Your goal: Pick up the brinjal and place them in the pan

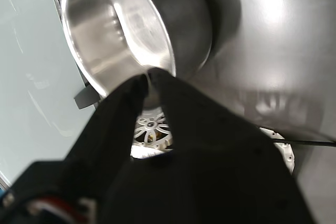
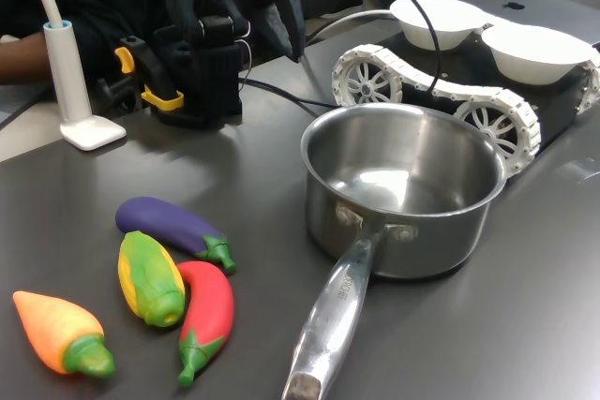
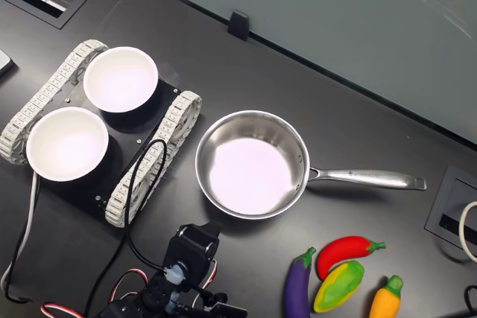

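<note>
In the first exterior view, the shiny round stainless-steel pan [image 2: 403, 189] is sitting upright on the dark grey table [image 2: 525, 325], its long riveted handle reaching toward the camera, and it is holding nothing, so the task is not yet begun. The small glossy purple brinjal with a green stem cap [image 2: 173, 229] is lying on the table beside the pan, off the handle side at the first exterior view's left, touching the yellow-green toy corn [image 2: 150, 278]; the red toy chilli with a green stem [image 2: 206, 316] is pressing against the corn's other side, and an orange toy carrot [image 2: 61, 333] is lying a little further from the pan. The four toys are probably bunched there as a choice to pick from.

The black robot hand [image 1: 148, 77] is hanging behind the pan's far rim, well apart from the brinjal; in the wrist view its two dark fingers are pressing together at the tips with nothing pinched between them, pointed down at the pan's rim.

Beyond the pan, two round white bowls [image 2: 441, 21] are resting on a small tracked vehicle with white wheels [image 2: 441, 91].

Count: one pan, one brinjal, one corn, one chilli, one carrot, two bowls, one hand.
</note>
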Controlling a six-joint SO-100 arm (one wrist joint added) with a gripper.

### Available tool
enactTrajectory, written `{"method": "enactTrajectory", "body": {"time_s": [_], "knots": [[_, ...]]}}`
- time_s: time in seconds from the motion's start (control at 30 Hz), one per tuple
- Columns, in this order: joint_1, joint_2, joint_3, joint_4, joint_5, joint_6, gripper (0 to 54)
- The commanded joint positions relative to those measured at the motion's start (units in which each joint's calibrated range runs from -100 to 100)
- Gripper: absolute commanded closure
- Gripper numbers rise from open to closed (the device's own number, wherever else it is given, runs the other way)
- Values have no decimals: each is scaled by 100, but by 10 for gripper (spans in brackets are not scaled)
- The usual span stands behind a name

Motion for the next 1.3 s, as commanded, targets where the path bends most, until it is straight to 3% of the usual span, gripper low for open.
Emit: {"method": "enactTrajectory", "body": {"time_s": [0.0, 0.9, 1.27], "knots": [[252, 234, -704, 76, 78, 26, 533], [2294, 1997, -2821, 76, 816, -100, 513], [3154, 2495, -3003, 76, 1397, -562, 415]]}}
